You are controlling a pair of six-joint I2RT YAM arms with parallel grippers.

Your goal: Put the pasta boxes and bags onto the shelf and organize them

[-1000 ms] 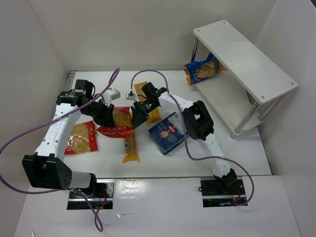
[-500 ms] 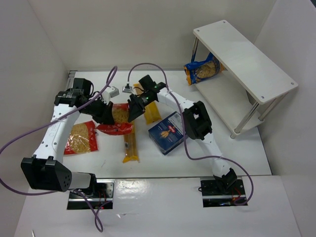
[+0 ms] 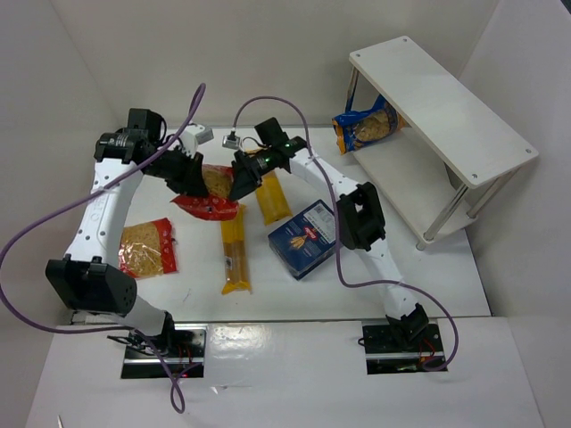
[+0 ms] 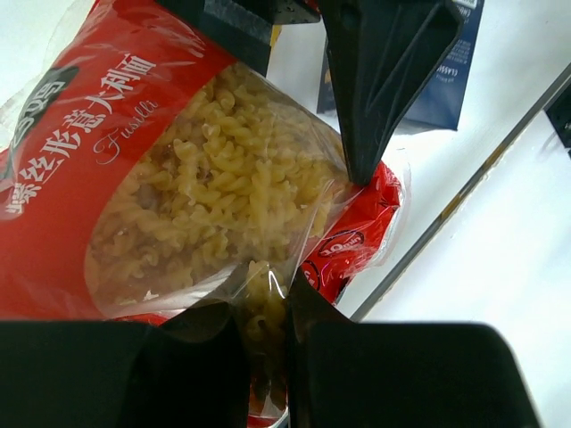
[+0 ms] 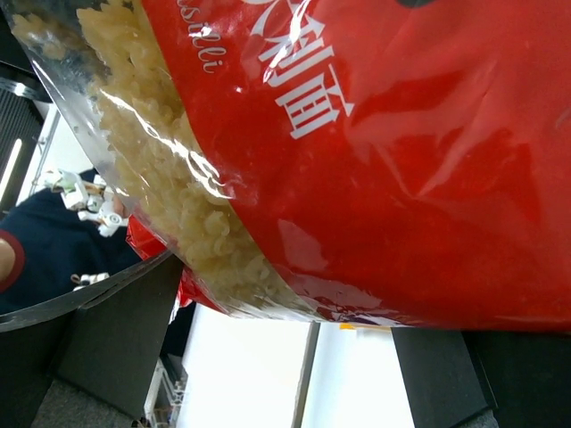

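A red-edged bag (image 3: pixel 211 191) of yellow fusilli hangs above the table between both grippers. My left gripper (image 3: pixel 186 175) is shut on its clear edge, as the left wrist view (image 4: pixel 266 330) shows. My right gripper (image 3: pixel 241 179) has its fingers (image 4: pixel 375 98) set wide apart, astride the bag's bulk (image 5: pixel 375 152) but not yet gripping it. The second red-edged bag (image 3: pixel 147 248) lies at the left. Two spaghetti packs (image 3: pixel 235 251) (image 3: pixel 273 197) and the dark blue carton (image 3: pixel 308 239) lie mid-table. The blue-edged bag (image 3: pixel 368 126) lies on the lower board of the white shelf (image 3: pixel 446 102).
White walls close in the table on the left, back and right. Purple cables loop over both arms. The shelf's thin metal legs (image 3: pixel 443 217) stand at the right, near the carton.
Both grippers have moved toward the back of the table with the red-edged bag between them, lifting it off the spot beside the spaghetti pack.
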